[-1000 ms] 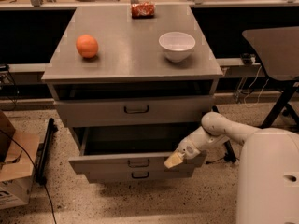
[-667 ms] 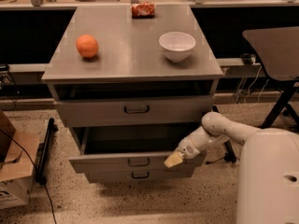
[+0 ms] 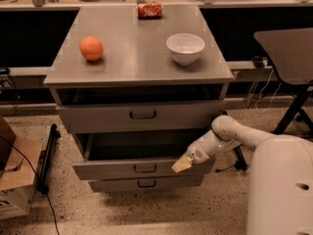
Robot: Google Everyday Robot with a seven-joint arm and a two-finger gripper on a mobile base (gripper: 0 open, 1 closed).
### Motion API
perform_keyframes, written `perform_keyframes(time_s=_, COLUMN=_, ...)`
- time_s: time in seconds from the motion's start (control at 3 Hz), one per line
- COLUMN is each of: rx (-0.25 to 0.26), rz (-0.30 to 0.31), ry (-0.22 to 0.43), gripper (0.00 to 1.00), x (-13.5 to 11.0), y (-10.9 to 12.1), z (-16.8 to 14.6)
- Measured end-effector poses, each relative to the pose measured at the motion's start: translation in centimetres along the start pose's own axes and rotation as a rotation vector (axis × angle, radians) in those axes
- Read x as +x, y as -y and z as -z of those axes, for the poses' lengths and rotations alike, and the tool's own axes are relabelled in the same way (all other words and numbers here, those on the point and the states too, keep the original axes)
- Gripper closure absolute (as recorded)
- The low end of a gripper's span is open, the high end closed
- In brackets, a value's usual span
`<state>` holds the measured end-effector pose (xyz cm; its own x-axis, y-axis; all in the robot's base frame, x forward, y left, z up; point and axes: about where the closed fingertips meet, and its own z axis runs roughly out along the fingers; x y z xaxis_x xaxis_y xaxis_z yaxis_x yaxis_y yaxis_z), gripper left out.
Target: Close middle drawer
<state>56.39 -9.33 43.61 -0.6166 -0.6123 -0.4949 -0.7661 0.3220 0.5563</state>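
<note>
Arm [image 3: 237, 135] low, gripper [image 3: 182, 164] at mid drawer [image 3: 112, 171] front, R end

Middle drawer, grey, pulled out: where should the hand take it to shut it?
Probably press the grey middle drawer on its low flat front beside the dark loop handle, coming straight in from the room side; it juts out squarely. The hand is at that front's right end.

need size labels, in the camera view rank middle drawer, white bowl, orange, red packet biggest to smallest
1. middle drawer
2. white bowl
3. orange and red packet look alike; the packet sits farther back, so unranked.
The gripper is at the drawer front's right end.
</note>
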Motion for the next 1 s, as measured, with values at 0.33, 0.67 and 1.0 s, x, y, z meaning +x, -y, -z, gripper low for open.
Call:
perform_keyframes(time_s=0.33, rx=0.004, rz=-0.002, ry=0.014, gripper=1.00, x=0.12, y=0.13, z=-0.40)
perform_keyframes(time_s=0.67, rx=0.011, rz=0.009, ry=0.030, gripper=1.00, x=-0.14, y=0.32, z=-0.65)
perform_keyframes(time_s=1.0, rx=0.020, rz=0.011, ry=0.046, gripper=1.00, x=-0.30, y=0.77, z=-0.67)
